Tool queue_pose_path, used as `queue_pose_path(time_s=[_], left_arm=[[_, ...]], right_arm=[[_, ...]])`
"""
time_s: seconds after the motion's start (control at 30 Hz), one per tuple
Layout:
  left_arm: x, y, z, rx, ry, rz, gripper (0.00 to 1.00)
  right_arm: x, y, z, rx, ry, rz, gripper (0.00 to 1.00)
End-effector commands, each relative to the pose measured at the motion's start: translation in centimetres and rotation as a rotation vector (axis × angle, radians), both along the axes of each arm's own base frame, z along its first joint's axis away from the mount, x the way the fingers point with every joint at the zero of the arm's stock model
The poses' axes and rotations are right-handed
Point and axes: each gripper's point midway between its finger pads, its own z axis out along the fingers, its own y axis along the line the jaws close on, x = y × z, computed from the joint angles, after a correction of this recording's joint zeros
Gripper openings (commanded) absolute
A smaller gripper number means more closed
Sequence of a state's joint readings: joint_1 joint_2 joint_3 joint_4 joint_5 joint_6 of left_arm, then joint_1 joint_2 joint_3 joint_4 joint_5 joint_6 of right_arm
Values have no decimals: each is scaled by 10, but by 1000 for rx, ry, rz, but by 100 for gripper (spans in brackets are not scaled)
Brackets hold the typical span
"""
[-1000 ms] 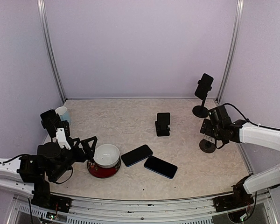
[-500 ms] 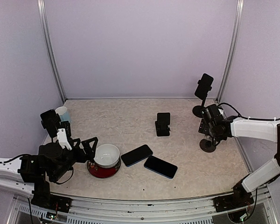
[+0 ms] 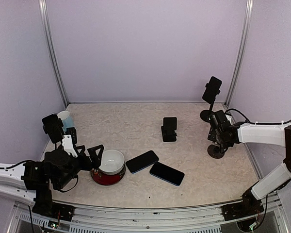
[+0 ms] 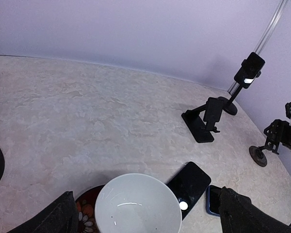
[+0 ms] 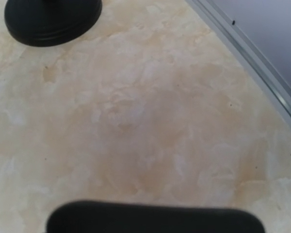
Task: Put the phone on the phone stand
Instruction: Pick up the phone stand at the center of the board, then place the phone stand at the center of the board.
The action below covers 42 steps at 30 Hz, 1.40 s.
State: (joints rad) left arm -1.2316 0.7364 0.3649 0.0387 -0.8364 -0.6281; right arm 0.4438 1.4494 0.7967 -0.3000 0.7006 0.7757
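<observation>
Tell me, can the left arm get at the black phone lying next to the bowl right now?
Probably yes, but not straight on. The bowl sits between the open left hand and the black phone, so the arm would likely need to go over or around it.

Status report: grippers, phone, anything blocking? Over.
Left gripper open, empty, beside white bowl. Right gripper near round black stand base, jaws unclear. Two black smartphones lie flat, ungrasped.

In the right wrist view a blurred dark shape [image 5: 155,218] runs off the bottom edge, and a round black base [image 5: 52,22] is cut off at the top. Overhead, the right pincer [image 3: 217,135] is too small to read its jaws.
</observation>
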Motion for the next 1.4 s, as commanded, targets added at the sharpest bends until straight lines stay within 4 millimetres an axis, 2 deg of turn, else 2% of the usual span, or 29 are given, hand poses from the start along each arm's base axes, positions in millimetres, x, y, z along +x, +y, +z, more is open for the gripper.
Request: queue_pose_path(time_s=[0.0,0.27,0.47,0.77,1.07,1.37], left_arm=[[-1,-5,1,-22,-1,-13,99],[0,-12,-1,-17,3,-23,99],[1,-17,-5,-4,8,-30,99],[1,-16,-9,0,11,-25,99],[1,-14,-12,6,14,-19,99],[2,-14,-16,12,16,-14,99]], right_arm=[[0,-5,4,-7,-30,-8,77],[-3,1,17,31,-75,49,68],[-3,6,23,52,-102,79,66],[2,28,30,49,-123,141,64],[8,54,21,29,-94,194,65],[12,66,12,9,-68,222,66]])
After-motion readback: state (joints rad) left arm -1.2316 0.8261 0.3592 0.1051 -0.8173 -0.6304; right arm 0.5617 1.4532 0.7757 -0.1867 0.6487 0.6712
